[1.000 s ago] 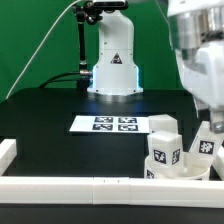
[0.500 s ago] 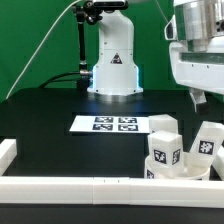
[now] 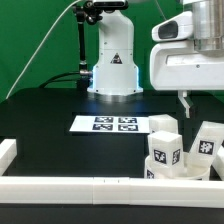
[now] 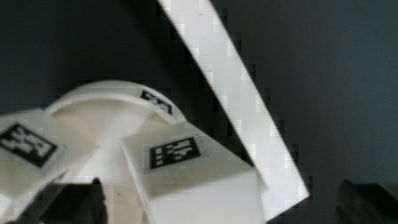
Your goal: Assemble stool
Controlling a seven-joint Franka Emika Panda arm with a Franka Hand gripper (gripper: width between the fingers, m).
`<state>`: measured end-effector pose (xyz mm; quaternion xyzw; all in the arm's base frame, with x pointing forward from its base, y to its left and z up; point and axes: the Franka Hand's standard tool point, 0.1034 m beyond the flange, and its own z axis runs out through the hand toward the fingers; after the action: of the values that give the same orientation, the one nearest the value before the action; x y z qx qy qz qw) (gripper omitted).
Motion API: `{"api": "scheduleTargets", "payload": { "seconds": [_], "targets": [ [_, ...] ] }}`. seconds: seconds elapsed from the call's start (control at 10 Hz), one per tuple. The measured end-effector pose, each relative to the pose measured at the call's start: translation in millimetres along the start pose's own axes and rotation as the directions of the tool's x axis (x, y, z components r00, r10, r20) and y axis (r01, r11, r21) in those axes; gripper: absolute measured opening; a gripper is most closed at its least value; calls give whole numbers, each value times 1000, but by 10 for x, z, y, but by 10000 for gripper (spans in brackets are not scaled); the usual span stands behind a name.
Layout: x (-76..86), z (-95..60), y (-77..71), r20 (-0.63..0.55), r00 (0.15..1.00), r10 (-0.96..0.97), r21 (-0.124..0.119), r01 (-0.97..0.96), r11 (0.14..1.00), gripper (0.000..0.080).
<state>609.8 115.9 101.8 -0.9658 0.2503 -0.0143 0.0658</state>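
The white stool parts sit at the exterior view's lower right. The round seat [image 3: 181,171] lies against the front rail with a tagged leg [image 3: 166,149] standing in it. A second leg [image 3: 164,124] stands just behind, and a third leg [image 3: 207,142] leans at the right. My gripper [image 3: 190,102] hangs well above them, open and empty. In the wrist view the gripper [image 4: 217,205] has its dark fingers [image 4: 71,200] spread wide above a tagged leg [image 4: 178,150] and the seat's rim [image 4: 107,98].
The marker board [image 3: 116,124] lies flat mid-table. A long white rail [image 3: 90,186] runs along the front edge, with a short end piece [image 3: 8,150] at the left; it also crosses the wrist view [image 4: 222,80]. The robot base [image 3: 112,62] stands at the back.
My gripper has turned almost on the spot near the right-hand leg. The leg stays leaning at the right, free of the fingers.
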Motion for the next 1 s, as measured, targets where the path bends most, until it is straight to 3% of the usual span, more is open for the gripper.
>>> {"api": "scheduleTargets", "payload": {
  "seconds": [0.3,0.6,1.0],
  "targets": [
    [6,3,9,-1,978,-211,-1,211,978,649],
    [-23,19,5,9,765,-644,-29,644,764,649],
    [9,21,50,21,578,-815,-37,816,577,649]
  ]
}}
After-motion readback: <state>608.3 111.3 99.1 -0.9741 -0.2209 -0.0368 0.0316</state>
